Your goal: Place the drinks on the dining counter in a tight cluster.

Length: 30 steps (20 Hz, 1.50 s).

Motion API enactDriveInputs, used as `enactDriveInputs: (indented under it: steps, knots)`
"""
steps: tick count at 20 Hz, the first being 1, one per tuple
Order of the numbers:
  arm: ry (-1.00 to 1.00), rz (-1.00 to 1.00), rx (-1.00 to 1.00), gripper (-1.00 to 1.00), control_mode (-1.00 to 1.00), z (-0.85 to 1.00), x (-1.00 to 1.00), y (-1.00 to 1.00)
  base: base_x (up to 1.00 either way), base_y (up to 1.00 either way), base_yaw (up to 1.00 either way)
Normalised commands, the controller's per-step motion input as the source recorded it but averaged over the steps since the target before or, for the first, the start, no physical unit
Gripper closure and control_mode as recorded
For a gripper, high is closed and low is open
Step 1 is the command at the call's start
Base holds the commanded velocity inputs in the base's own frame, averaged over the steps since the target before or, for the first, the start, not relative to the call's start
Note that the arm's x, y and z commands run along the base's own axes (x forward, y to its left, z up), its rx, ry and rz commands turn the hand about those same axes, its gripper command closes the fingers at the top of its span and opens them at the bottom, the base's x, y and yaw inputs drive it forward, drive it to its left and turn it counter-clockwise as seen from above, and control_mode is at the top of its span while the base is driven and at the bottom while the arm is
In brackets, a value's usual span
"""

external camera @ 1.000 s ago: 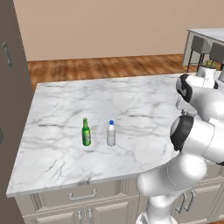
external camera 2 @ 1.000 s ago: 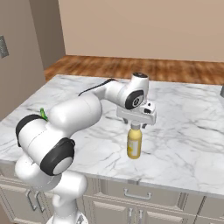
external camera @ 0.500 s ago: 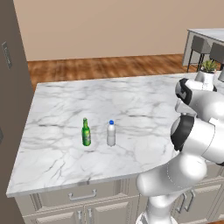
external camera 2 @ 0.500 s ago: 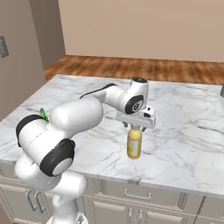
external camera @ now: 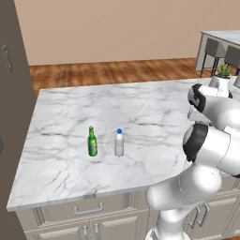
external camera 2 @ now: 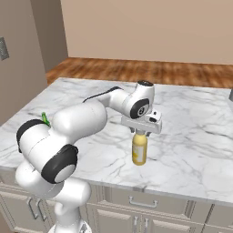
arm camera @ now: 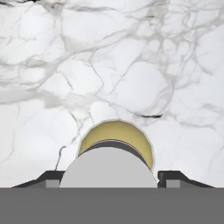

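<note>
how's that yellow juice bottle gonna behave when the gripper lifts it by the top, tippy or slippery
The yellow juice bottle looks stout, so it probably stands steadily rather than tipping. It seems full, so likely fairly heavy for its size. The gripper straddles its round pale cap, a smooth curved surface that could slip or swing if pinched off-centre.

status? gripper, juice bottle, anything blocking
Gripper straddling yellow juice bottle cap, grip unconfirmed. Bottle upright on marble top. Nothing blocking.
</note>
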Motion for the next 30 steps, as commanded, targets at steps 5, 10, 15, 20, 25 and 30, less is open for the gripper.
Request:
enactDriveInputs:
  steps: [5, 10, 15, 20, 25, 30]
  knots:
    - [0.00, 0.00, 0.00, 1.00, -1.00, 0.00, 0.00, 0.00, 0.00, 0.00, 0.00]
    - [0.00, 0.00, 0.00, 1.00, -1.00, 0.25, -0.13, 0.00, 0.00, 0.00, 0.00]
    - [0.00, 0.00, 0.00, 1.00, -1.00, 0.80, -0.64, 0.03, 0.00, 0.00, 0.00]
    - [0.00, 0.02, 0.00, 1.00, -1.00, 0.58, -0.82, 0.57, 0.00, 0.00, 0.00]
    - [0.00, 0.05, 0.00, 1.00, -1.00, 0.45, -0.66, 0.92, 0.00, 0.00, 0.00]
    - [-0.02, 0.07, 0.00, 1.00, -1.00, 0.08, -0.15, 1.00, 0.00, 0.00, 0.00]
